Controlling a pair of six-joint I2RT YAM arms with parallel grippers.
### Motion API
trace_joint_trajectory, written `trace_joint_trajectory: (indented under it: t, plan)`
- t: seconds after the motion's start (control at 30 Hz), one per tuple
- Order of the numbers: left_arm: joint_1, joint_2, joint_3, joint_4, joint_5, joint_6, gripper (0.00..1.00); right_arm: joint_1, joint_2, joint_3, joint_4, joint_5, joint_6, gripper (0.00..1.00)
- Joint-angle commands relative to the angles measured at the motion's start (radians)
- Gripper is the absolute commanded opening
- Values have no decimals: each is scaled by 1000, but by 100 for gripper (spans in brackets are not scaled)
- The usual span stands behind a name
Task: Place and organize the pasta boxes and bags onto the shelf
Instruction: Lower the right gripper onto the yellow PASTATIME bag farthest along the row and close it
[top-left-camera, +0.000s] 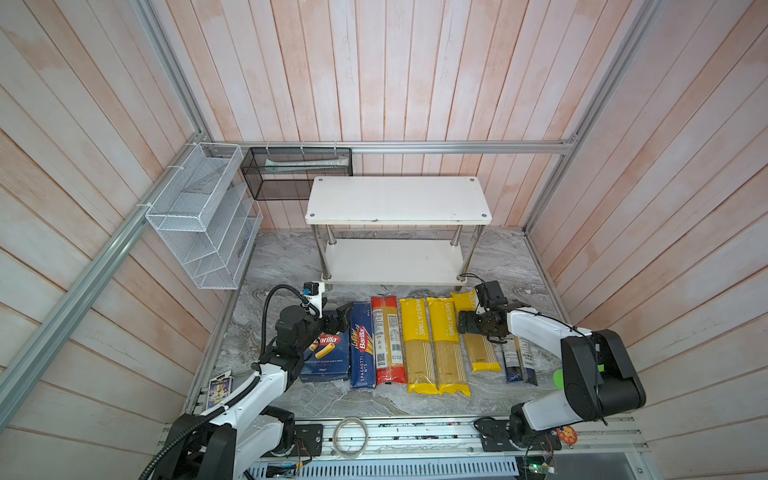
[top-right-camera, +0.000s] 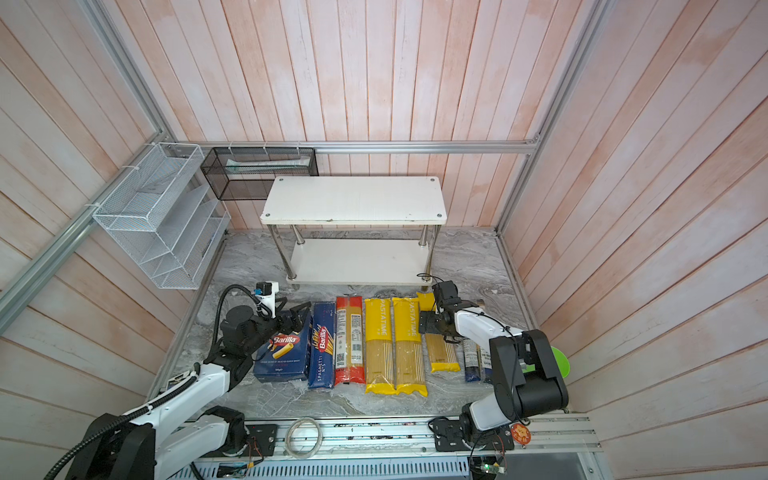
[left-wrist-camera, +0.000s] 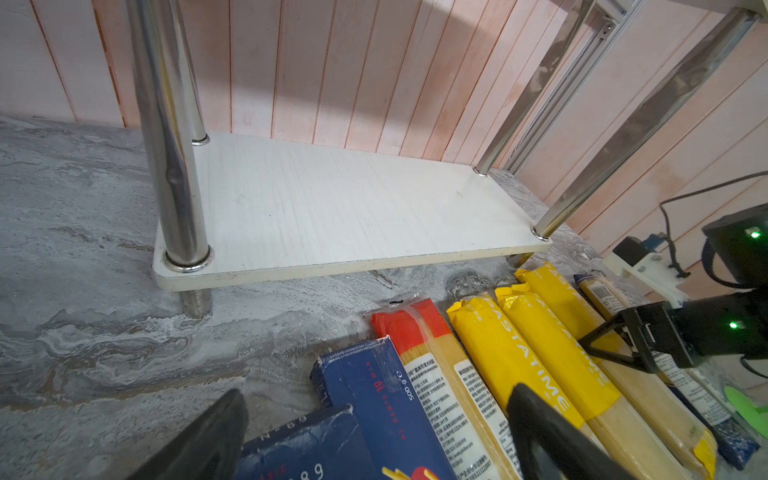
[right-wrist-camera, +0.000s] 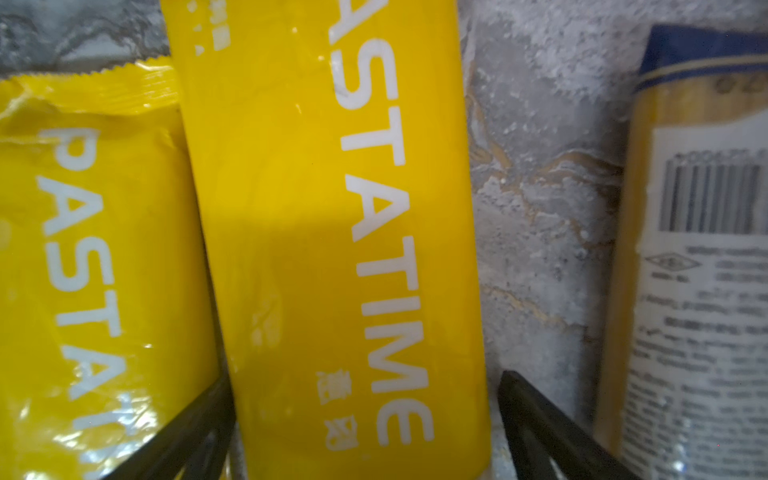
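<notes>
Since both boards of the shelf (top-left-camera: 398, 199) are bare in both top views, I judge the task not begun: 0 of 7 packs are up, and all 7 are left to move. They lie in 1 row on the table (top-left-camera: 282, 257) in front of the shelf, long sides roughly parallel: rigatoni box (top-left-camera: 328, 357), spaghetti box (top-left-camera: 362, 345), red bag (top-left-camera: 390, 340), 1st yellow bag (top-left-camera: 417, 345), 2nd yellow bag (top-left-camera: 446, 345), 3rd yellow bag (top-left-camera: 482, 353) and blue bag (top-left-camera: 517, 361), the last partly hidden under my right arm. My right gripper (right-wrist-camera: 365, 382) is down over the 3rd yellow bag with its jaws spread wide and nothing clamped. In the right wrist view 1 finger sits at the seam with the 2nd yellow bag and the other over bare table between this bag and the blue bag, so the bag lies flat between them, ready for closing, I think. My left gripper (left-wrist-camera: 376, 395) is released too and empty, hanging over the far ends of the 2 boxes; whether it touches them I cannot tell.
</notes>
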Motion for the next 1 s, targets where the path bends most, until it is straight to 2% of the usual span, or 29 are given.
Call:
trace_joint_trajectory:
  t: [0.0,0.37,0.6,0.97]
  plan:
    - [-5,-10,10,9,17,1,100,12,14,-8,12,-20,0,98]
    - [-18,-22,15,-10,16,14,99,9,13,-38,7,33,36,98]
    - [-22,-25,11,-2,20,12,100,0,2,-62,14,-13,24,93]
    - [-24,-38,11,-8,13,6,100,1,23,-52,9,-24,23,86]
